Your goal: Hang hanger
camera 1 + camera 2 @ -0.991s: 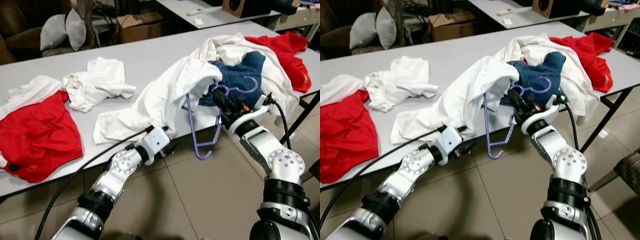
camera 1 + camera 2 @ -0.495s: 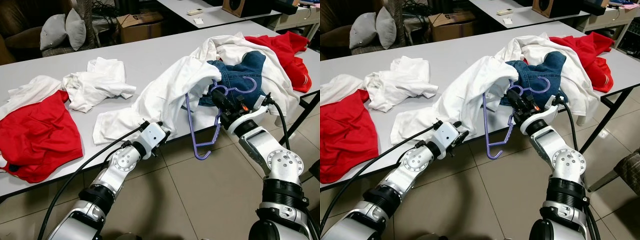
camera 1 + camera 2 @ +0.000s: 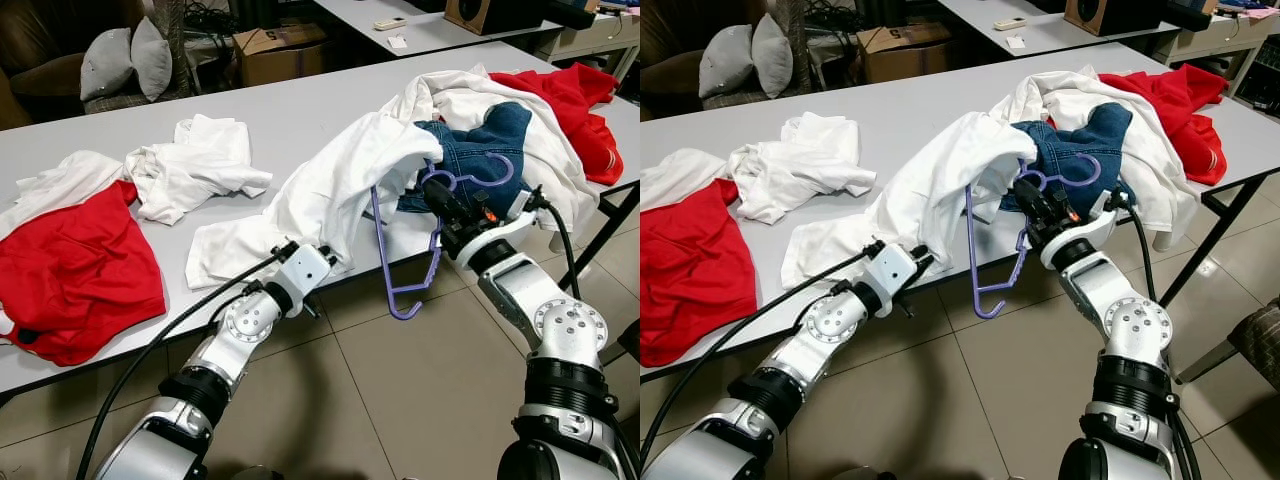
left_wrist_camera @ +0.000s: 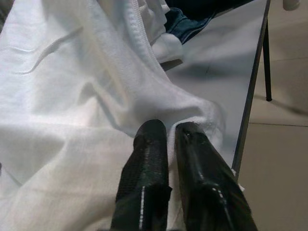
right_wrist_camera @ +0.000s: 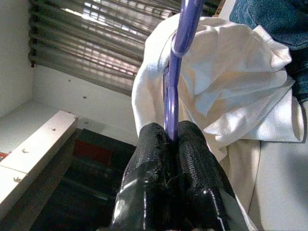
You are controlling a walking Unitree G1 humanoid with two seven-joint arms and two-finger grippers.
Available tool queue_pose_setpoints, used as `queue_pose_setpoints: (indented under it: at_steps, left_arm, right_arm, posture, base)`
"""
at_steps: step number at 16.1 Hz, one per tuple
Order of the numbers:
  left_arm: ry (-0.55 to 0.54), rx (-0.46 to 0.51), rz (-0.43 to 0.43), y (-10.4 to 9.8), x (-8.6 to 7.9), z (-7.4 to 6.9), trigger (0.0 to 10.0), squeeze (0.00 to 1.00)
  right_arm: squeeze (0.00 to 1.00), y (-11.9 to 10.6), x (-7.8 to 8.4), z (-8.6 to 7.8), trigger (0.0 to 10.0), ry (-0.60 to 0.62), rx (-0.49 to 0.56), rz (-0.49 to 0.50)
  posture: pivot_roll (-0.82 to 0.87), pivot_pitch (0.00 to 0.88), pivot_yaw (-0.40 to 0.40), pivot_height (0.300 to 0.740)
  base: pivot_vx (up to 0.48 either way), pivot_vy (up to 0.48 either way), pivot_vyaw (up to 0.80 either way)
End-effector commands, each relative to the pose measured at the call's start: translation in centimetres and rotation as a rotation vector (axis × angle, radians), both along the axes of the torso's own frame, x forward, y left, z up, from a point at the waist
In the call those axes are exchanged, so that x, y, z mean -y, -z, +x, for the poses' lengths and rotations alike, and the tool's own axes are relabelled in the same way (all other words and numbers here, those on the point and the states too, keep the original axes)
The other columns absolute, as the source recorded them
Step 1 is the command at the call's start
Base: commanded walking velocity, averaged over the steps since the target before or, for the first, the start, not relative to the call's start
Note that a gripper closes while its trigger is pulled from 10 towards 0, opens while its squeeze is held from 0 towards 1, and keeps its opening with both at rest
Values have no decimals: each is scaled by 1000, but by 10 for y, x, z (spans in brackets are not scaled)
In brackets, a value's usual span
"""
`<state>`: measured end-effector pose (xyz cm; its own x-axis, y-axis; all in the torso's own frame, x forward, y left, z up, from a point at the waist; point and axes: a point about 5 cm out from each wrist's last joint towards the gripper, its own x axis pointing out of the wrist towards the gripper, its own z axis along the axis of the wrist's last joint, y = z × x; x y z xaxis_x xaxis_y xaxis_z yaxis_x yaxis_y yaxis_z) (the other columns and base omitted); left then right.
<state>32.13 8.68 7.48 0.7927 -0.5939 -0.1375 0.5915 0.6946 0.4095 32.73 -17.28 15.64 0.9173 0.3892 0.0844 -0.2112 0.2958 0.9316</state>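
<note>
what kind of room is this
Probably a workroom or lab, not a lived-in home: long grey tables on a tiled floor, a cardboard box behind them, and loose clothes such as a white shirt heaped for sorting.

hanger (image 3: 405,250) off table (image 3: 290,120) edge, clothes pile (image 3: 470,130) behind

Both arms are built of silver metal segments joined by black collars, with round silver joint discs ringed by small screws. The left arm (image 3: 245,325) ends in a boxy white wrist block, and a thick black cable runs along it and back toward the body. The right arm (image 3: 545,320) carries a similar black cable looping beside its wrist, where a small orange-red spot shows. Each gripper's fingers (image 4: 149,178) are black, long and finely ribbed, with a glossy sheen.
</note>
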Motion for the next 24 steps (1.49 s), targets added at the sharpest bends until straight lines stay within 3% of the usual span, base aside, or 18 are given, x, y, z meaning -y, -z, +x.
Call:
queue_pose_setpoints:
  at_steps: [1, 7, 11, 13, 15, 18, 21, 24]
  left_arm:
    - [-15, 8, 6, -2, -2, 3, 0, 0]
    - [-94, 20, -80, -9, -15, 9, 0, 0]
    - [-155, 137, -167, -37, -51, 17, 0, 0]
    - [-75, 172, -215, -50, -59, 13, 0, 0]
    - [20, 138, -203, -49, -59, 6, 0, 0]
    - [219, -4, -108, -35, -58, -11, 0, 0]
    - [237, -14, -16, -33, -64, -11, 0, 0]
    - [238, -13, -46, -37, -61, -10, 0, 0]
  right_arm:
    - [0, -9, 0, 2, 10000, -3, 31, 6]
    - [0, -10, 0, 3, 10000, -2, 34, 7]
    - [0, -9, 2, 3, 10000, 3, 33, 6]
    - [0, -8, 1, 3, 10000, 2, 31, 1]
    - [0, -9, 2, 3, 10000, 19, 37, 3]
    - [0, -14, 5, 6, 10000, 47, 59, 51]
    - [0, -16, 5, 7, 10000, 31, 62, 81]
    - [0, -14, 5, 6, 10000, 27, 56, 72]
  posture:
    - [-119, 0, 41, 740]
    - [-120, 0, 41, 740]
    - [-114, 0, 40, 740]
    - [-114, 0, 40, 740]
    - [-110, 0, 40, 740]
    - [-107, 0, 40, 740]
    - [-107, 0, 38, 740]
    - [-109, 0, 38, 740]
  base:
    - [0, 0, 0]
    - [0, 0, 0]
    - [0, 0, 0]
    - [0, 0, 0]
    - [0, 0, 0]
    - [0, 0, 0]
    - [0, 0, 0]
    - [0, 0, 0]
